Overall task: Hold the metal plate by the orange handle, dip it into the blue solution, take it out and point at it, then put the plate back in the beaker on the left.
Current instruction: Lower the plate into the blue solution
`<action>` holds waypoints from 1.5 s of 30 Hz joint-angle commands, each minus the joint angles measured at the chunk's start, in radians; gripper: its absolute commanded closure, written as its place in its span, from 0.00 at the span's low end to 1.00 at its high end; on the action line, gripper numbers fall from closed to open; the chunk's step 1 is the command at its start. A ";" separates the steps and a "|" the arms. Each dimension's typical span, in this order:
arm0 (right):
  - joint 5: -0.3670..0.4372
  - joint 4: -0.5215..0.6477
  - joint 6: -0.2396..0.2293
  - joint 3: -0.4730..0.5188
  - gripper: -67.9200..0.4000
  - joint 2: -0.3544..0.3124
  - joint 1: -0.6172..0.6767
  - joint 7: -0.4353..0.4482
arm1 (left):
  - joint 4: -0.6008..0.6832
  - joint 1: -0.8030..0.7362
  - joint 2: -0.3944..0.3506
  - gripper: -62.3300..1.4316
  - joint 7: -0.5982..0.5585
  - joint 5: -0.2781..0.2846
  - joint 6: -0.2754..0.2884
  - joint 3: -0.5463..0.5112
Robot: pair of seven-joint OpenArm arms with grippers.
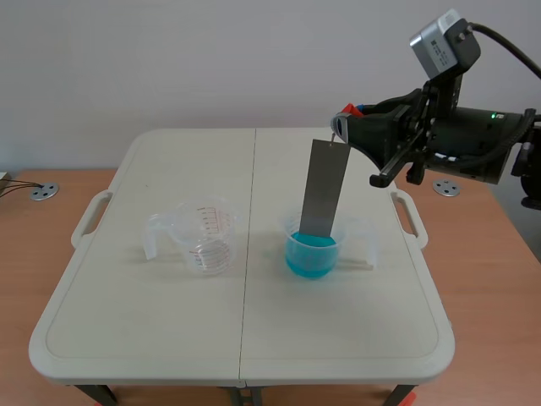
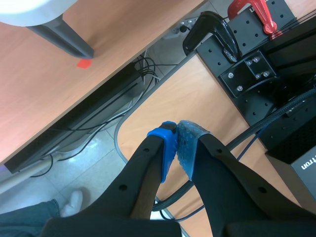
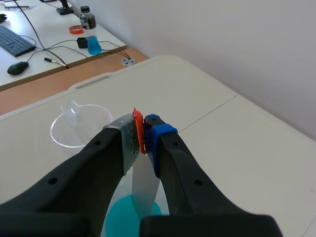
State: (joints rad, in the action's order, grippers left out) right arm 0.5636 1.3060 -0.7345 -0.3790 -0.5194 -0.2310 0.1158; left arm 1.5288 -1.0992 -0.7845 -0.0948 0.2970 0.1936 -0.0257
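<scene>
My right gripper (image 1: 341,127) is shut on the orange handle (image 3: 138,130) of the grey metal plate (image 1: 325,188). The plate hangs almost upright, and its lower end reaches into the beaker of blue solution (image 1: 312,252) right of the table's middle. Seen from the right wrist, the plate (image 3: 145,185) drops from between my fingers toward the blue liquid (image 3: 118,219). An empty clear beaker (image 1: 204,236) with red markings stands to the left; it also shows as the clear beaker (image 3: 79,126) ahead of the gripper. My left gripper (image 2: 177,127) is shut on nothing, off the table, above a wooden surface.
The white folding table (image 1: 135,321) sits on a wooden surface. In the left wrist view, cables, a black perforated mount (image 2: 247,69) and a red clamp (image 2: 256,12) lie ahead. A desk with a bottle (image 3: 90,30), keyboard and mouse stands far behind.
</scene>
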 commanded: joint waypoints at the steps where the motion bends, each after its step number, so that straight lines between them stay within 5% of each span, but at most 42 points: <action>1: 0.002 0.003 -0.011 0.005 0.97 0.005 -0.003 0.022 | 0.008 -0.003 0.003 0.93 -0.010 0.006 0.004 0.003; 36: -0.340 -0.086 -0.011 0.005 0.97 0.113 0.021 0.089 | 0.008 -0.003 0.003 0.93 -0.010 0.006 0.003 0.004; 45: -0.352 -0.086 -0.011 0.005 0.97 0.115 0.024 0.090 | 0.008 0.000 0.003 0.93 -0.010 0.006 0.003 0.004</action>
State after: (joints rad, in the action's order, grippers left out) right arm 0.2173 1.2156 -0.7303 -0.3794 -0.3935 -0.2016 0.2127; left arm 1.5288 -1.0992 -0.7845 -0.0948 0.2970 0.1936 -0.0257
